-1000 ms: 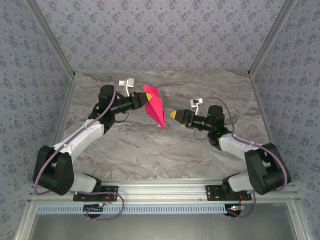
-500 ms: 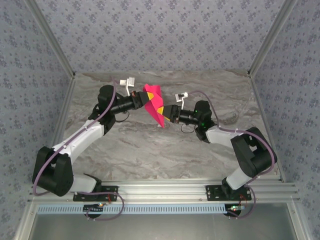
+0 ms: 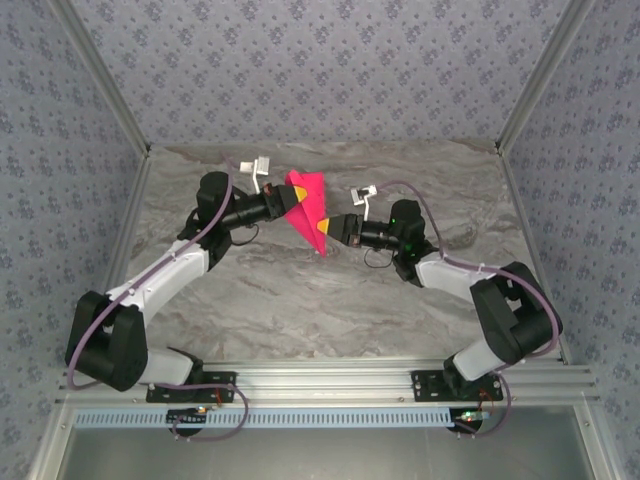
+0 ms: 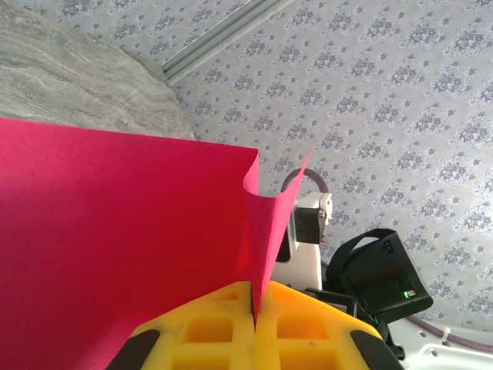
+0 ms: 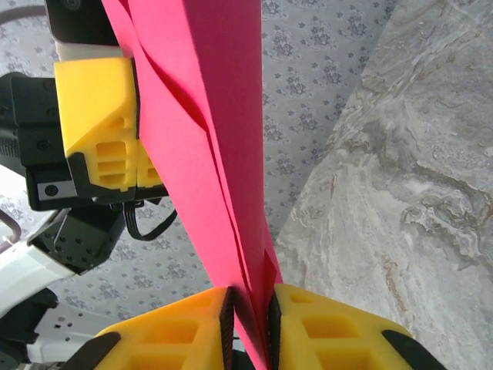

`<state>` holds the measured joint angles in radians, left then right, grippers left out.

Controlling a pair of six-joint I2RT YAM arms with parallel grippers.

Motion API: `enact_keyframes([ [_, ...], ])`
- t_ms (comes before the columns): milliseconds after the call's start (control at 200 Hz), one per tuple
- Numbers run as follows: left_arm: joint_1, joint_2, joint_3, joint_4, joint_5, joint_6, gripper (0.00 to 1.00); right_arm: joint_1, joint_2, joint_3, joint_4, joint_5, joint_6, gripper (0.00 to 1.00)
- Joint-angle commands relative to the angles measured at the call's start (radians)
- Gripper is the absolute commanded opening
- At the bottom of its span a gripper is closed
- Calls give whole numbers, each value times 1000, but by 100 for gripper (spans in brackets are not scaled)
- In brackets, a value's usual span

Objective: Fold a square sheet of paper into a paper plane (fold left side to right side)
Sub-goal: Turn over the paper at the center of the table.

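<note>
The magenta-pink square sheet of paper (image 3: 309, 209) is folded into a narrow pointed shape like a paper plane and hangs in the air above mid-table, tip down. My left gripper (image 3: 288, 201) is shut on its upper left edge. In the left wrist view the paper (image 4: 115, 231) rises from between the closed yellow jaws of the left gripper (image 4: 255, 302). My right gripper (image 3: 327, 229) meets the paper's lower right edge. In the right wrist view the folded layers (image 5: 208, 116) run between the right gripper's (image 5: 250, 312) narrow jaws, pads not yet pressing them.
The grey marble tabletop (image 3: 330, 300) lies beneath both arms. Patterned walls (image 3: 300, 70) and aluminium frame posts (image 3: 105, 90) enclose the back and sides. The left gripper's yellow fingers (image 5: 96, 116) stand close behind the paper in the right wrist view.
The right arm swung left from open table to the paper's lower edge and its jaws closed in on the paper. The left gripper kept holding the paper in place.
</note>
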<state>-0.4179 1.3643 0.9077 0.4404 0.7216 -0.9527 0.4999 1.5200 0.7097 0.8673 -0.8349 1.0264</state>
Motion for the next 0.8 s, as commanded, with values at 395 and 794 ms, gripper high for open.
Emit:
enact_keyframes([
  [395, 55, -151, 28, -447, -174, 298, 61, 27, -271, 159, -1021, 431, -665, 4],
  [794, 54, -354, 13, -735, -440, 455, 69, 379, 135, 584, -1856, 1616, -722, 7],
])
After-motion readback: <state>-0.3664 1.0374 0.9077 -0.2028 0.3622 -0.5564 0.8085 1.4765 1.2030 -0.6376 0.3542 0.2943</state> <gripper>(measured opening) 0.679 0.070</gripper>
